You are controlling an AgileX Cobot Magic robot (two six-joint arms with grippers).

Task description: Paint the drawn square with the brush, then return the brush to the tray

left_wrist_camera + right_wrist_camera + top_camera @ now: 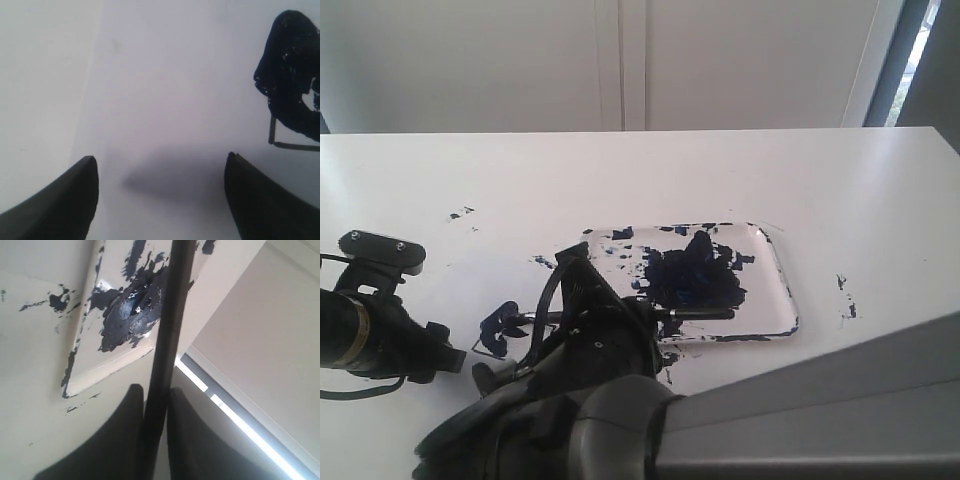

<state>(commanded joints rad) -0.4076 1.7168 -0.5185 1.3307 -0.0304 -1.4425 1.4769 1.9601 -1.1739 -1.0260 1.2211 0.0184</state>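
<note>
**Right tool: clamped on brush**

Grips the thin black handle, painted end down at the square, tail end over the tray. Probably light, stiff and slick; best pinched mid-handle, clear of wet paint. Reaches across the desk from the right, wrist low, handle nearly level. Left tool: apart, empty, hovering just beside the square.

We see our right hand with both fingers pressed against the black handle of the brush, which runs away from us across the tray. The tray holds a glossy dark blue paint blob, smears line its rim, and loose specks dot the white surface just beside it.
</note>
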